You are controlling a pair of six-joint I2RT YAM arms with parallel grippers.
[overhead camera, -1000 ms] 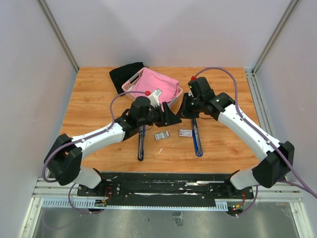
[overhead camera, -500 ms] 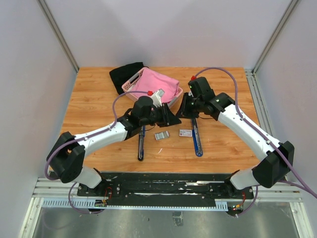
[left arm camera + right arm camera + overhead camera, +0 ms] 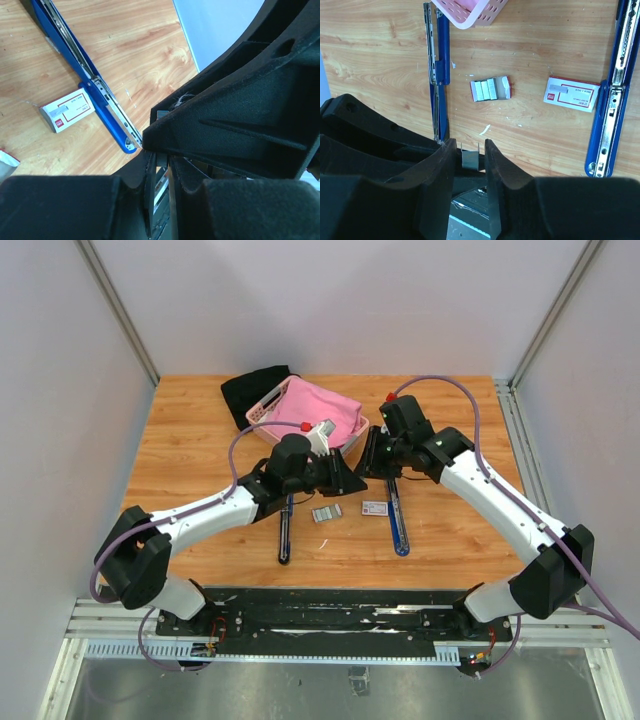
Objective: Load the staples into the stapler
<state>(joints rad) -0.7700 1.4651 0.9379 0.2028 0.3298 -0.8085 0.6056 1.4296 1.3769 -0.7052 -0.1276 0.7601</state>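
Note:
My two grippers meet above the table's middle. A short silvery strip of staples hangs end-on between them. My left gripper is shut on it. My right gripper is open, with a gap on each side of the strip. Below, a grey block of staples lies beside the white carton with red print. Two long blue staplers lie open, each with a metal channel, one to the left of the other.
A pink basket holding pink cloth stands behind the grippers, with a black cloth at its far left. Small white scraps lie on the wood near the staple block.
My left gripper's jaws have closed on the staple strip. The right gripper's jaws, shut on it before, have opened off it. Neither arm has moved noticeably.

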